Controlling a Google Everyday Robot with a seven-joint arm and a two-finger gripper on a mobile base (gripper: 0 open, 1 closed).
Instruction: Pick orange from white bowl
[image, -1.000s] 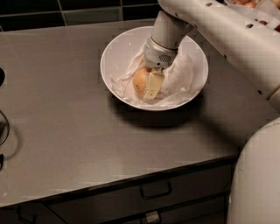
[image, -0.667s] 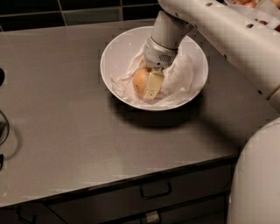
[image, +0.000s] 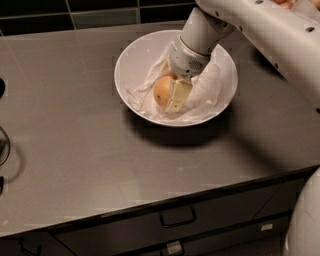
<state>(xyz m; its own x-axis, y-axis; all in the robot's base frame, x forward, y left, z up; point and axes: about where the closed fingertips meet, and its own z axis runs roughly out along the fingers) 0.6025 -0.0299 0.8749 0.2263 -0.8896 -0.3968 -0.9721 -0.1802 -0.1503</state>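
Straight to the cream-tipped white gripper (image: 176, 95), upper middle of the frame, down inside the wide, glossy white bowl (image: 131, 60). Touching the right flank of the round, dull yellow-orange orange (image: 161, 90) and covering part of it. Clenched or slack? Clenched. No lift showing: orange low in the bowl, on the crumpled white paper lining (image: 207, 87), a little left of the bowl's centre.

Counting now: one orange, one bowl, one paper lining, one gripper on one white arm (image: 260, 35) slanting in from the upper right corner. One grey countertop (image: 75, 140) under it all, bowl resting on its far half. At least two dark drawer handles (image: 177, 217) along the bottom edge.

Against a second ago: gripper closed and slightly higher. Same spot for the orange, same place for the bowl.
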